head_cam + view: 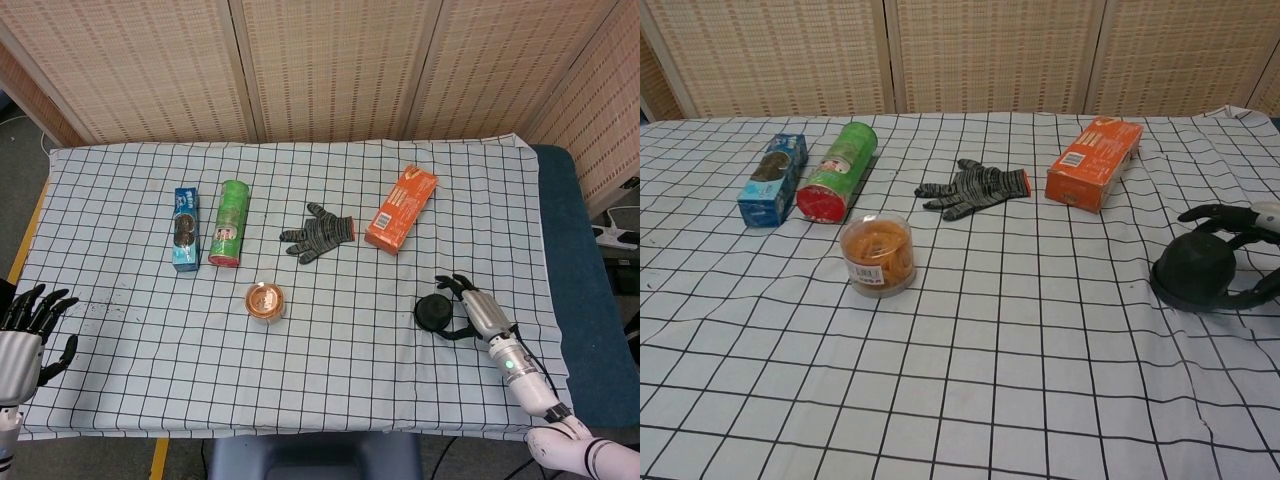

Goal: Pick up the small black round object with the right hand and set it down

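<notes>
The small black round object [434, 313] [1193, 271] sits on the checked cloth at the right side of the table. My right hand [468, 309] [1243, 250] is right beside it, fingers spread and curving around its right side, with fingertips over its far edge and the thumb near its front. The object still rests on the cloth. My left hand [28, 325] hovers at the table's front left corner with its fingers apart and nothing in it; the chest view does not show it.
An orange box [400, 208], a grey knit glove [320, 233], a green can [229, 222] lying down, a blue packet [185, 227] and a clear tub with orange contents [265, 302] lie on the cloth [330, 380]. The table's right edge is close to my right hand.
</notes>
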Robot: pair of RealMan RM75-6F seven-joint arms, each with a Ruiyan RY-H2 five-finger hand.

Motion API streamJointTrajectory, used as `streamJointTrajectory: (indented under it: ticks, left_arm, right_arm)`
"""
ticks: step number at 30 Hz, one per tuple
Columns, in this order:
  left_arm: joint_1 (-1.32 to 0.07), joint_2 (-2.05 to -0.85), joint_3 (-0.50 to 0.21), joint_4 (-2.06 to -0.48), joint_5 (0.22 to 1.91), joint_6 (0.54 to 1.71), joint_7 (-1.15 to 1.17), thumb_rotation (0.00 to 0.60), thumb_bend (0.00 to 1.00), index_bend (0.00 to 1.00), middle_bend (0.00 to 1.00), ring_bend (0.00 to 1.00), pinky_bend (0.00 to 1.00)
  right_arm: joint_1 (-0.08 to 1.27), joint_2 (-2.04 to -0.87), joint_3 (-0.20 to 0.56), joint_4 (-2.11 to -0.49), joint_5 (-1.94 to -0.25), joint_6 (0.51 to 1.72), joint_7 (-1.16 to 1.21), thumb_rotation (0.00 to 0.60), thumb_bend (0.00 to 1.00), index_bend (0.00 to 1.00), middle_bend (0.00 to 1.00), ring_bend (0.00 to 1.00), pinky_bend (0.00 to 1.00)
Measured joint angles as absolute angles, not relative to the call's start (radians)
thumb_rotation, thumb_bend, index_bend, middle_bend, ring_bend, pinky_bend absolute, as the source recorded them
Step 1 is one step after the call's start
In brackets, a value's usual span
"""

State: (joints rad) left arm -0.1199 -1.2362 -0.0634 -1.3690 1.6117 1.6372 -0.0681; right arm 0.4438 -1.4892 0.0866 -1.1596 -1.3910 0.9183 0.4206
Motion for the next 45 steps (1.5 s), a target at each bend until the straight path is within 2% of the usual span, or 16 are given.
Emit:
streamJointTrajectory:
  ticks: [17, 31, 41, 45]
  left_arm:
    - [-0.120, -1.233, -0.064, -1.371, 1.610, 1.636, -0.078, 0.600, 0.45, 0.22, 0.17, 0.06, 0.13]
    - [-0.117, -1.227, -0.065, -1.377, 1.612, 1.645, -0.092, 0.600, 0.45, 0.23, 0.17, 0.06, 0.13]
    - [-0.117, -1.225, -0.064, -1.379, 1.609, 1.641, -0.095, 0.600, 0.45, 0.23, 0.17, 0.06, 0.13]
    - [-0.117, -1.225, -0.064, -1.379, 1.611, 1.642, -0.094, 0.600, 0.45, 0.23, 0.17, 0.06, 0.13]
  right_arm:
    - [0.469, -1.514, 0.079, -1.168, -1.377, 0.883, 0.391, 0.600, 0.06, 0.15, 0.21, 0.05, 0.19]
    - [0.449, -1.516, 0.083, -1.191, -1.338, 0.927, 0.271, 0.600, 0.06, 0.37, 0.37, 0.22, 0.33]
    - [0.426, -1.501, 0.097, -1.226, -1.308, 0.981, 0.173, 0.600, 0.08, 0.41, 0.40, 0.25, 0.36]
    - [0.421, -1.493, 0.100, -1.241, -1.307, 0.998, 0.158, 0.600, 0.09, 0.45, 0.42, 0.28, 0.39]
